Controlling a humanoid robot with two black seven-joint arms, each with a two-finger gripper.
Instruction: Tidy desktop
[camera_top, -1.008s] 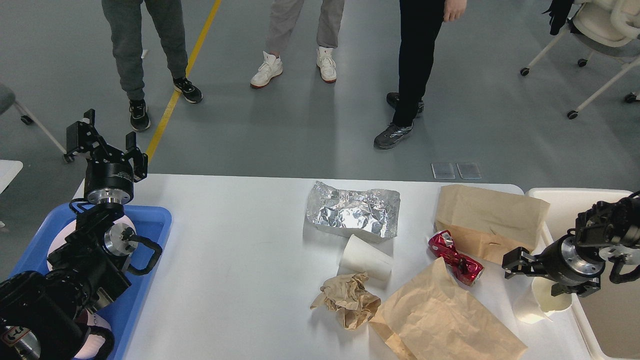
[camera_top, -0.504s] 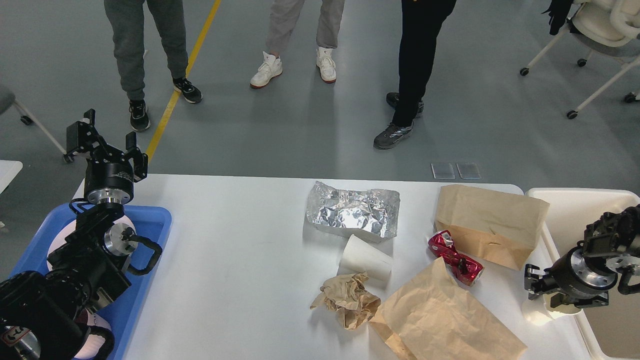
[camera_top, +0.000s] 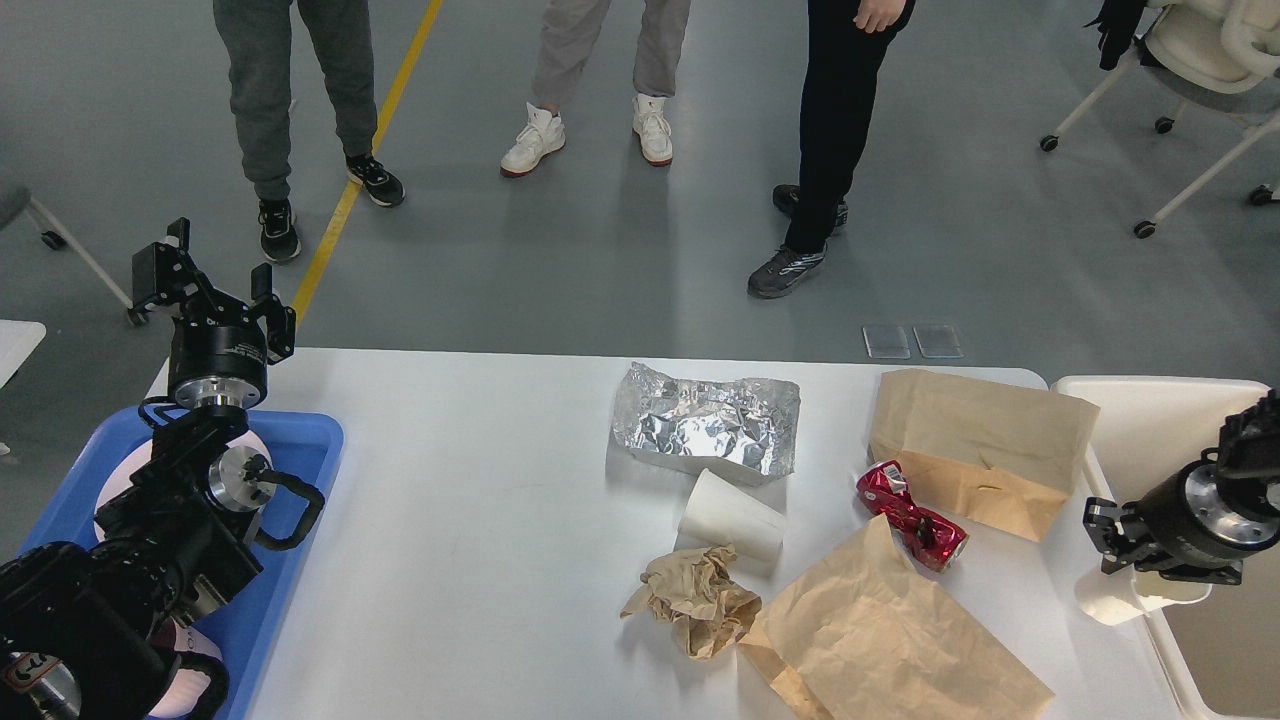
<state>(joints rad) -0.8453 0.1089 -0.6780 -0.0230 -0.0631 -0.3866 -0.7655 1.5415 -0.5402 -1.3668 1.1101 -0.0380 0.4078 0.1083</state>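
Black arms (camera_top: 150, 520) with silver joint rings and black cables.

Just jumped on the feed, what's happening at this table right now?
The right gripper is at the right edge of the desktop, holding a white paper cup and carrying it toward the cream-white bin. The left gripper is raised and open above the blue tray, holding nothing. On the desktop lie crumpled foil, another white cup, a crushed red can, a crumpled paper wad and two brown paper bags.
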